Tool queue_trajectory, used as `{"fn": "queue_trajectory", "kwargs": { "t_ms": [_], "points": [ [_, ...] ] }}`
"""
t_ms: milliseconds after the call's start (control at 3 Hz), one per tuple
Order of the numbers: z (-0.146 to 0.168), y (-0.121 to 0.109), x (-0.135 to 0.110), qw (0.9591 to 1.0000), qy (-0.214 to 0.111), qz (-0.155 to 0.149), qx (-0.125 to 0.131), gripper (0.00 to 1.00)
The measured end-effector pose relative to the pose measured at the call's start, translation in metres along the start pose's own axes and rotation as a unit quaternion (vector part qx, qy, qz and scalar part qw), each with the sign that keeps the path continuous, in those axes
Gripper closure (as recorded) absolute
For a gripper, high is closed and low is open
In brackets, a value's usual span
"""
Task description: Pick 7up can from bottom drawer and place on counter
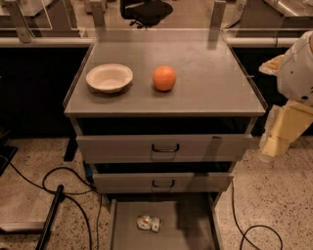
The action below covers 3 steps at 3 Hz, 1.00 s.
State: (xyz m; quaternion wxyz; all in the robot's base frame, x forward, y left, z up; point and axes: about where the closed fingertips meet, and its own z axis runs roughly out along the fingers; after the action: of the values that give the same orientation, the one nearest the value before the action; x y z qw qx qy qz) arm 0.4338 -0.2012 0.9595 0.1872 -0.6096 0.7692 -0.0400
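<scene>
7up can [148,223] lies on its side on the floor of the bottom drawer [188,229], left of centre, near the drawer's back. Silvery with green marks, label not readable. Bottom drawer is pulled out, a flat grey tray; the can is the only item in it. Nothing touches the can.

Gripper [273,145] is at the right edge of the view, beside the cabinet's right side, at about the level of the top drawer [164,146]. It hangs well above and to the right of the can, off the counter [210,83]. Beige-yellow housing points down and left, under a white rounded arm segment [298,68]. It is open; it holds nothing visible.

Counter carries a white bowl [109,77] at left and an orange [164,78] near centre, apart from each other. Right half of the counter is bare grey metal.

Top drawer and middle drawer [164,183] each have a black handle; both sit slightly out, with dark gaps above them.

Black cables [63,181] loop on the speckled floor left of the cabinet, another cable [254,229] at lower right. Black office chair [146,10] is behind the cabinet at the top.
</scene>
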Motion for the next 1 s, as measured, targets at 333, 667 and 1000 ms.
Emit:
{"fn": "queue_trajectory", "kwargs": {
  "t_ms": [333,667,1000],
  "points": [
    [0.031,0.023,0.008,0.9995,-0.008,0.008,-0.029,0.00],
    [0.094,0.068,0.023,0.9962,-0.016,0.025,-0.082,0.00],
    [0.145,0.101,0.034,0.9893,-0.014,0.053,-0.135,0.00]
  ]
}}
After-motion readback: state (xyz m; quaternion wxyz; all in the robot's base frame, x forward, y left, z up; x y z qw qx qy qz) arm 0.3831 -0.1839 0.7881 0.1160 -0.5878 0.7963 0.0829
